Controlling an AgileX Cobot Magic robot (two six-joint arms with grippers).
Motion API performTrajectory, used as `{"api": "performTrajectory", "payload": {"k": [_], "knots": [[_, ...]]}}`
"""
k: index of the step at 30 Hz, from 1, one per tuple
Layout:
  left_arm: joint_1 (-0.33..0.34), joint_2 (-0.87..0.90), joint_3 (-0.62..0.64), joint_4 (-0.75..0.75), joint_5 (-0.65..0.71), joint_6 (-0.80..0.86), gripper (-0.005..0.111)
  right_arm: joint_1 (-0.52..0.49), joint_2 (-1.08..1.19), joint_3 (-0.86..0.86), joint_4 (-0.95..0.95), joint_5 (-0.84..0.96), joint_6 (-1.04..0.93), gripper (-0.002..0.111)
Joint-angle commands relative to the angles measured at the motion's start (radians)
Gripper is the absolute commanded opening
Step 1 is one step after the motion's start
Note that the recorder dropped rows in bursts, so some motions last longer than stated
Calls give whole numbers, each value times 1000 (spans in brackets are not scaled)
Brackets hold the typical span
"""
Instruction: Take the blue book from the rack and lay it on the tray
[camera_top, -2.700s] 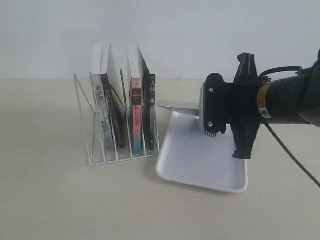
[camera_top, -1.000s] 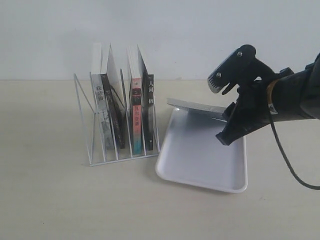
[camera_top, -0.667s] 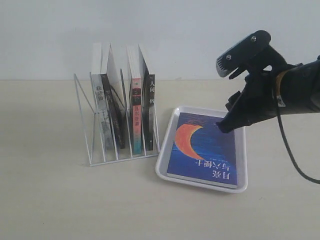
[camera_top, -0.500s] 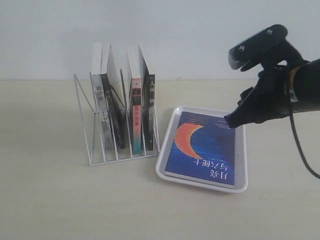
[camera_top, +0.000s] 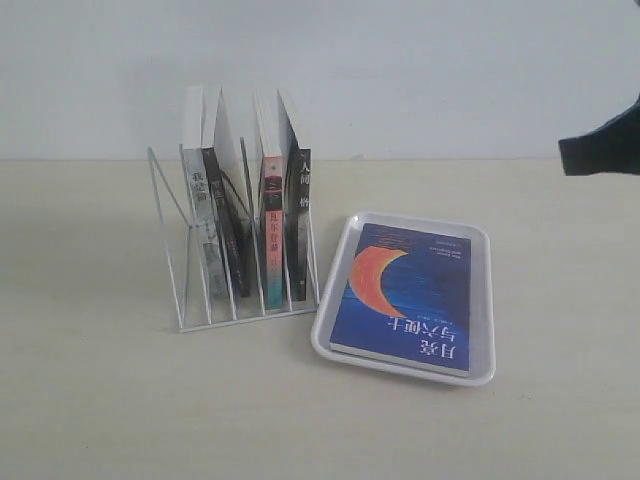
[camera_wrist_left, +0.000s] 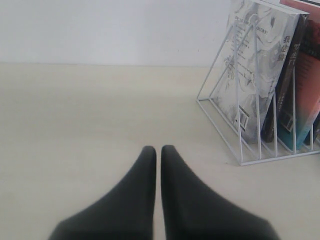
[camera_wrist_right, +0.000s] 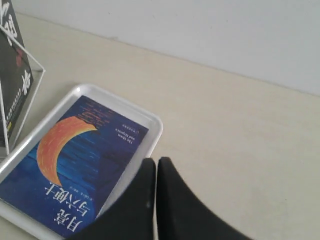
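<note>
The blue book (camera_top: 408, 298) lies cover up inside the tray (camera_top: 482, 240), orange crescent and white characters showing; a second ago it already lay there with my right gripper (camera_wrist_right: 155, 161) still near its far edge, so the arm's pulling away is what has just changed. The book fills most of the tray's floor; I cannot tell whether its near edge sits flat or rides a little on the tray's rim.

My right arm (camera_top: 608, 143) has pulled away and now shows only at the edge of the exterior view, well apart from the tray and higher than it; in its wrist view the two fingers are pressed together with nothing between them, hanging above the table just off one edge of the tray.

My left gripper (camera_wrist_left: 158, 148) is likewise closed on nothing, fingertips touching; it hovers low over bare table, on the side of the rack (camera_top: 170, 210) away from the tray. The rack stands just beside the tray with the remaining books (camera_top: 272, 240) upright in their slots, undisturbed by the pull.

I judge the task done: the book is out of the rack and resting in the tray, free of my grip; nothing is left but to keep both arms clear of the tray.
</note>
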Motion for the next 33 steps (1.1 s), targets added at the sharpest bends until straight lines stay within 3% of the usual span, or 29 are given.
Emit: {"api": "performTrajectory", "payload": {"k": [1,18,25,33], "knots": [[2,-3,-1,-4,-4,0,4,-2,-79,-5,-30,5,2,1],[2,-3,-1,-4,-4,0,4,-41,-262,20,-59,48,12,1],[2,-3,-1,-4,-4,0,4,-213,-463,244,-44,-160,76,1],[2,-3,-1,-4,-4,0,4,-241,-853,529,-48,-181,78,1]]}}
